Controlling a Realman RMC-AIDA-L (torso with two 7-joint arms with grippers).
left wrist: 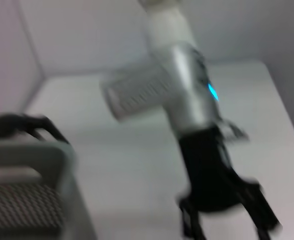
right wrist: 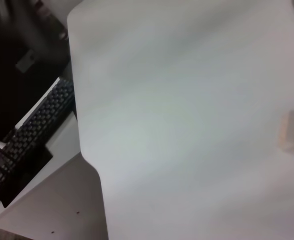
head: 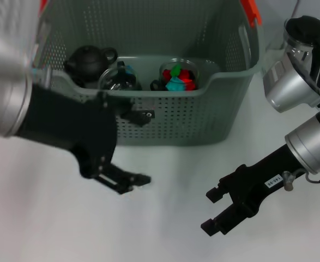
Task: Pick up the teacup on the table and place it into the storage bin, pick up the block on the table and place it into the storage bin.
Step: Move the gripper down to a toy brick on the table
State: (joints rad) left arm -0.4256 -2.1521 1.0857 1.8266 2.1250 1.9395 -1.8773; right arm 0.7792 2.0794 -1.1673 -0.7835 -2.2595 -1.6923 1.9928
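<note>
Right gripper (head: 210, 210): spread wide, holding nothing, low over the white table (head: 165, 229).
Left gripper (head: 128, 183): blurred, but spread wide.
Storage bin: the large grey-green perforated plastic basket (head: 203, 117) lies straight ahead of both tools. The left one is nearer, just short of its front wall.
Teacup and block: we judge the clear glass cup (head: 179, 66) beside the black teapot to be the teacup, already inside the bin, and the small pale lump on the table to be the block.
Unclear: the right wrist view shows a small pale lump (right wrist: 289, 131) on the table, too blurred to name for sure.
</note>
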